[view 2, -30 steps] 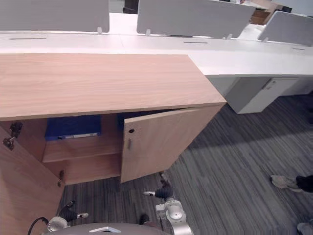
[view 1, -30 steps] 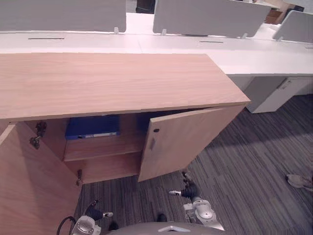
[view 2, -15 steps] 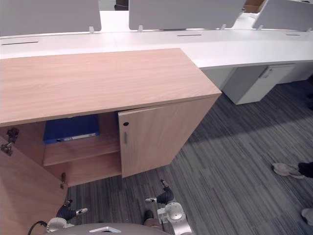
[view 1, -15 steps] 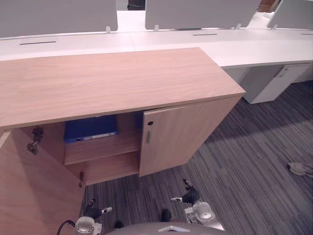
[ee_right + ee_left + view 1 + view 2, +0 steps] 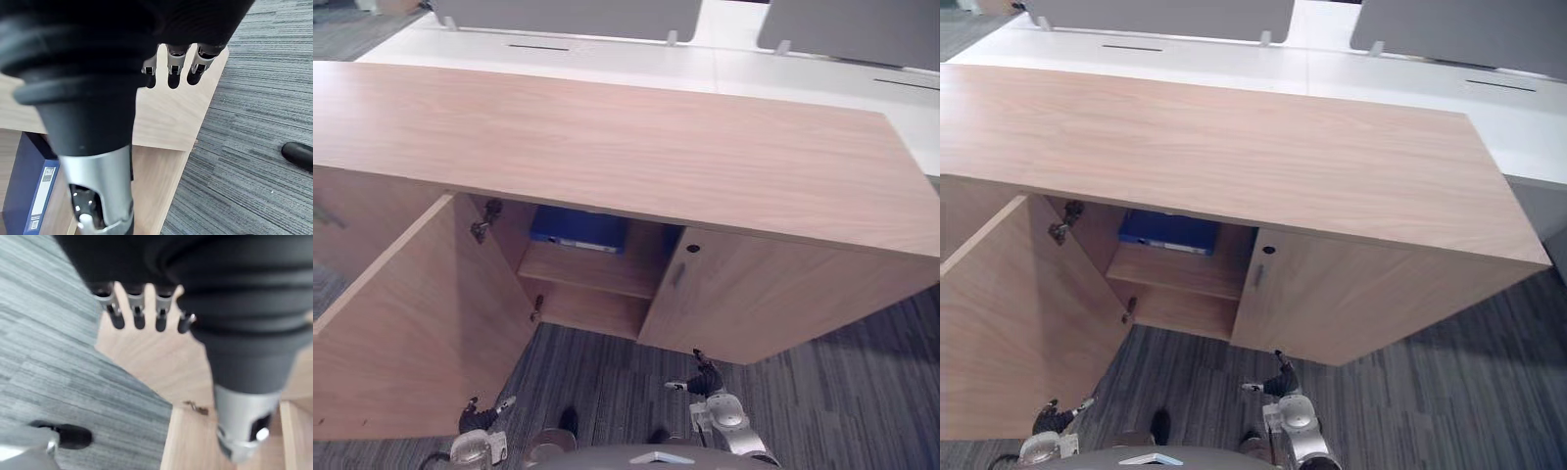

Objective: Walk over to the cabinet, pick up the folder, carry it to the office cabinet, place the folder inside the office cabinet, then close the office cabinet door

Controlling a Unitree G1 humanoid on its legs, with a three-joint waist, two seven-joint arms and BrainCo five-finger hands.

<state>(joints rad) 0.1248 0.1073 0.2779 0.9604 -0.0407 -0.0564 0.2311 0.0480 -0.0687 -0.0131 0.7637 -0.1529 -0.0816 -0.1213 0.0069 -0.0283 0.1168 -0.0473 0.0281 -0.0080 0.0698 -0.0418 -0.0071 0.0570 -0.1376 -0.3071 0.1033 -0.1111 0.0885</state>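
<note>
A blue folder (image 5: 579, 230) lies flat on the upper shelf inside the wooden office cabinet (image 5: 607, 137); its spine also shows in the right wrist view, blue folder (image 5: 29, 196). The cabinet's left door (image 5: 411, 323) stands wide open and the right door (image 5: 773, 304) is closed. My left hand (image 5: 481, 416) hangs low by the open door, fingers (image 5: 137, 316) relaxed, holding nothing. Low in front of the right door, my right hand (image 5: 705, 377) is empty too, with its fingers (image 5: 173, 73) straight.
White desks (image 5: 607, 59) with grey partitions (image 5: 568, 15) run behind the cabinet. Grey striped carpet (image 5: 607, 392) lies between me and the cabinet. The open left door juts out toward me on my left.
The right door has swung from ajar to closed. The camera has turned left, so the cabinet sits further right in the picture. Both hands stay low and empty.
</note>
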